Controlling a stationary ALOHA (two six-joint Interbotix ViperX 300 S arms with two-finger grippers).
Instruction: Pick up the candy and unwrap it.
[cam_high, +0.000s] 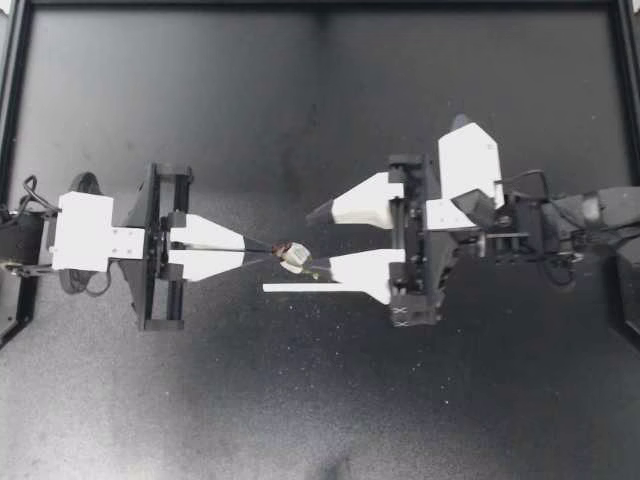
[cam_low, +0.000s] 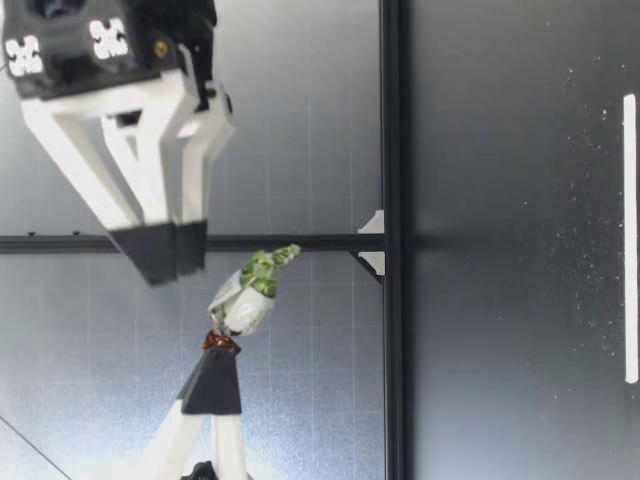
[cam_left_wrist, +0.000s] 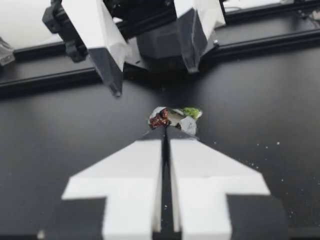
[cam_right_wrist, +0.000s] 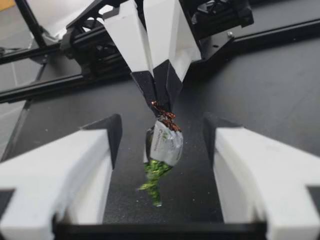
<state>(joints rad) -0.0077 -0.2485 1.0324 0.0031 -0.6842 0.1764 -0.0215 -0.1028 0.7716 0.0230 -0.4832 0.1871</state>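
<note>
1. My left gripper (cam_high: 268, 247) is pinched fully shut on the brown twisted end (cam_right_wrist: 162, 111) of the candy (cam_high: 293, 256), holding it lifted clear of the table (cam_high: 200, 100).
2. My right gripper (cam_high: 315, 240) stands wide open and holds nothing. One finger lies to each side of the candy, and neither touches it.
3. The green twisted end (cam_right_wrist: 152, 175) hangs free on the side of the candy opposite the left pinch, pointing toward the right gripper.
4. The step in hand looks like taking that green end. I judge that the right gripper should advance until its tips bracket only the green twist, not the candy's body, and then close.
5. Then pull straight away from the candy along its length, with the left pinch firm. A grip on the body would likely crush it rather than unwrap it.
</note>
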